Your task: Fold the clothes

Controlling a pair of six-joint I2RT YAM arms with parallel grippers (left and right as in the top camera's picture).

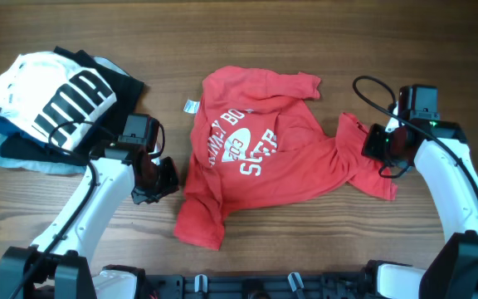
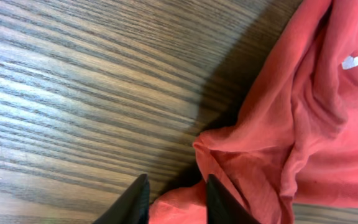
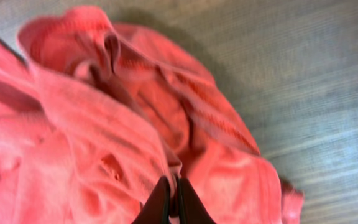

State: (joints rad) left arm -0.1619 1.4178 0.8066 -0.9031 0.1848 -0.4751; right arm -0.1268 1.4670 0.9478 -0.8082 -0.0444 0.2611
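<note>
Overhead | red T-shirt (image 1: pixel 256 158) lies crumpled, lettering up, mid tabletop (image 1: pixel 305 41) | left wrist: left jaws apart at the shirt's left edge, red fabric showing in the gap | right wrist: right jaws pinched closed on a fold at the shirt's right end | striped white garment (image 1: pixel 52 91) far left

Bright even light, right wrist view blurred

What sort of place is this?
Probably a robotics test bench, not a home: two white robot arms at a brown wooden table, a crumpled red cotton T-shirt between them, folded garments stacked aside.
</note>
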